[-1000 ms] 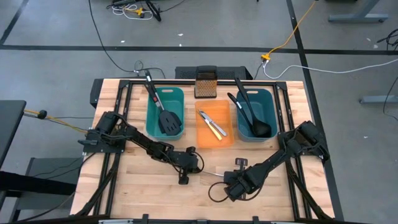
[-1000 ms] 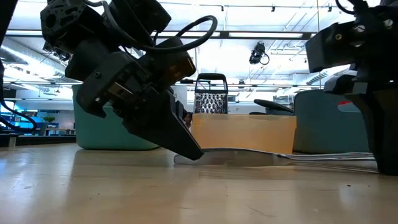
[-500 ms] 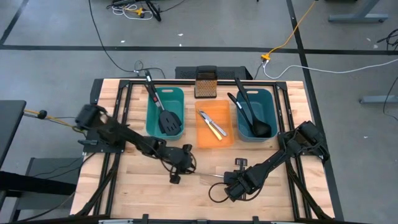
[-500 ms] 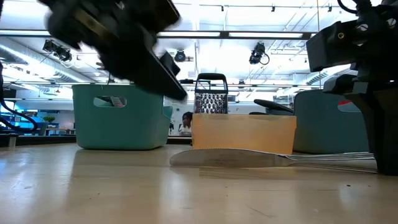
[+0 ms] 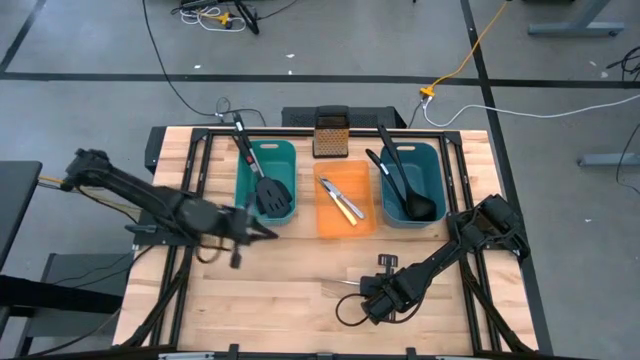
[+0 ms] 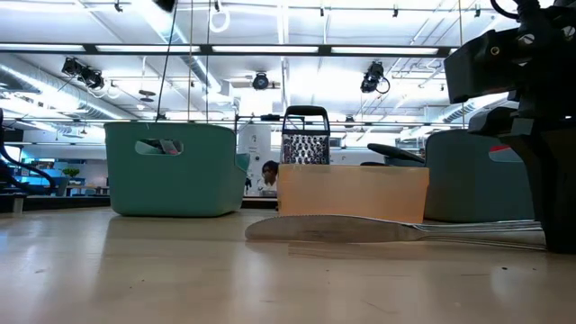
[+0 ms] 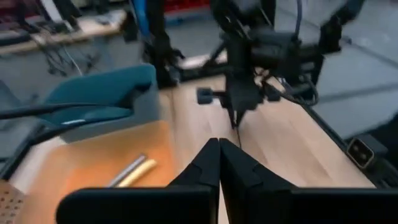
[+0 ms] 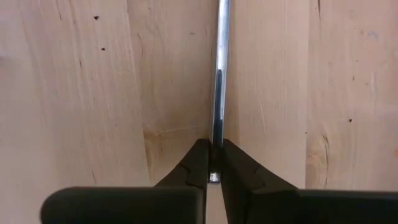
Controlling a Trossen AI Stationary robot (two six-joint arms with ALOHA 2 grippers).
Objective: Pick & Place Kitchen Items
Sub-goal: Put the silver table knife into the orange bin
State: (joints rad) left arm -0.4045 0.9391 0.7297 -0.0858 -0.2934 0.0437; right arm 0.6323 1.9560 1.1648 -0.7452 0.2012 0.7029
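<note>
A slim silver knife (image 8: 219,74) stands on its edge on the wooden table in front of the orange bin; it also shows in the high view (image 5: 340,284) and in the low view (image 6: 333,229). My right gripper (image 8: 214,163) is shut on its near-right end and shows low over the table in the high view (image 5: 372,296). My left gripper (image 5: 270,233) is shut and empty, raised in front of the left teal bin; in its wrist view (image 7: 219,144) its tips meet. It is out of the low view. My right gripper pinches the knife's handle end (image 8: 216,152) between its two fingertips. The fingers point nearly straight down and close across the knife. The knife stands on its edge on the table, its blade (image 6: 324,229) pointing toward the table's left.
At the back, a left teal bin (image 5: 247,160) holds two black spatulas, an orange bin (image 5: 365,222) holds knives, one yellow-handled, and a right teal bin (image 5: 437,170) holds two black ladles. A metal grater (image 5: 329,133) stands behind them. Bare wood lies left of the knife.
My left gripper has risen from beside the knife's blade tip and gone toward the table's left and far edges, out of the low view. The knife has stayed on its edge on the table in my right gripper.
</note>
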